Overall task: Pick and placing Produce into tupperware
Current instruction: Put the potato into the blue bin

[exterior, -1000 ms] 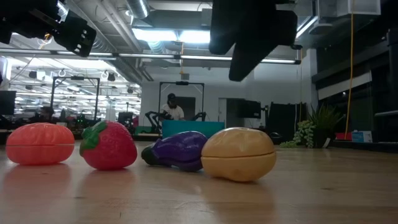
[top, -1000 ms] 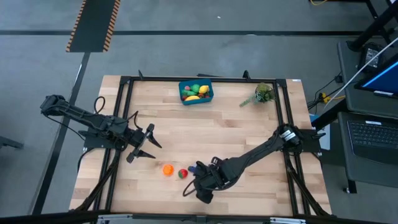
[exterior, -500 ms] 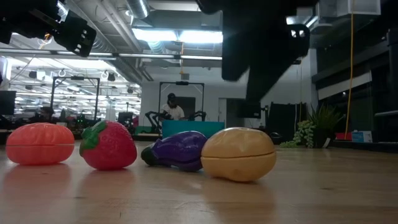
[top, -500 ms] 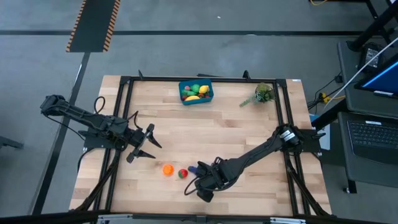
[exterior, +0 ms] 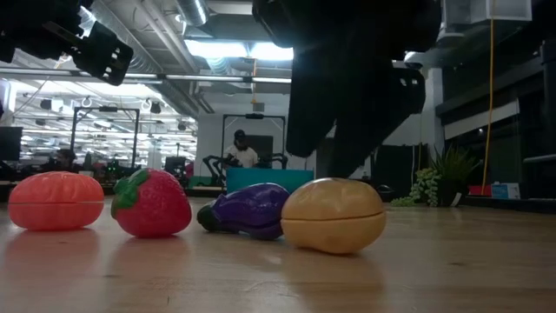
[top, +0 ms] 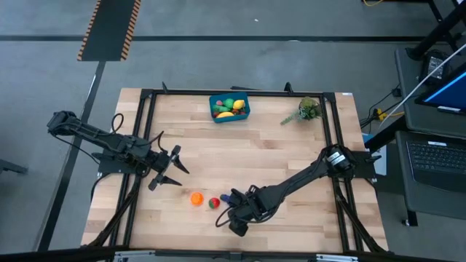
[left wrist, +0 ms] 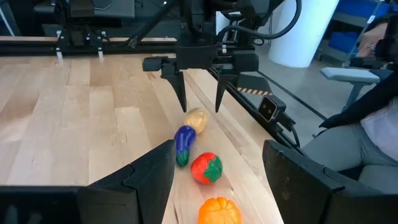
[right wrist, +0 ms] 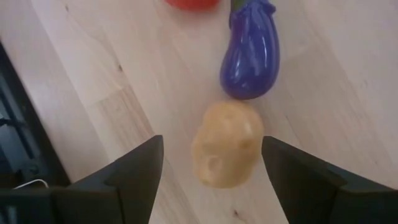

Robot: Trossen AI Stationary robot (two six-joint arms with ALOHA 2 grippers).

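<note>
The tan potato [right wrist: 227, 151] lies on the table near its near edge, beside the purple eggplant [right wrist: 252, 56], a red strawberry [exterior: 152, 204] and an orange [exterior: 56, 201]. My right gripper [left wrist: 200, 106] hangs open, pointing down over the potato [left wrist: 196, 118], with one finger on either side of it and touching nothing. The high view hides the potato under this gripper [top: 234, 222]. The blue tupperware [top: 229, 106] stands at the far edge with several produce pieces inside. My left gripper [top: 173, 169] waits open above the table's left part.
A leafy plant sprig [top: 307, 110] lies at the far right of the table. A black frame rail [top: 240, 93] runs round the table's edges. Bare wood [top: 240, 149] lies between the produce row and the tupperware. A person [exterior: 241, 152] is in the room behind.
My right gripper has come down toward the potato, from high above it until its open fingers reach the potato's top. The produce has stayed where it was.
</note>
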